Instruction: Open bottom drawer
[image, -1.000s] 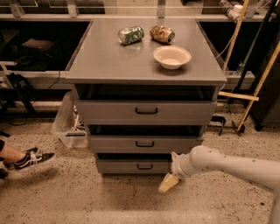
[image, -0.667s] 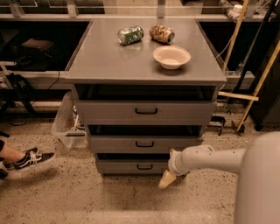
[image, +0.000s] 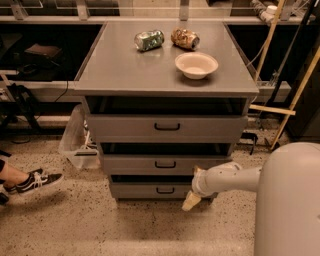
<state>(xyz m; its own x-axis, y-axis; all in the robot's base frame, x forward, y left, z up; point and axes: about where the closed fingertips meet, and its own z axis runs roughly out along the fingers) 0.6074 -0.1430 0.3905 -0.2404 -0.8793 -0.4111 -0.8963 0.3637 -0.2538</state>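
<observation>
The bottom drawer is the lowest of three grey drawers in the cabinet, with a small black bar handle. A dark gap shows above its front. My gripper hangs at the drawer's right end, just right of the handle and near the floor, with its cream tip pointing down-left. My white arm reaches in from the right. The middle drawer and top drawer sit above.
The cabinet top holds a green can, a brown can and a bowl. A clear plastic bin stands left of the cabinet. A person's sneaker is at far left. Wooden poles lean at right.
My robot body has come into view at the right edge and the arm looks shorter. The gripper stays at the bottom drawer's right end, slightly lower. The drawers have not visibly moved.
</observation>
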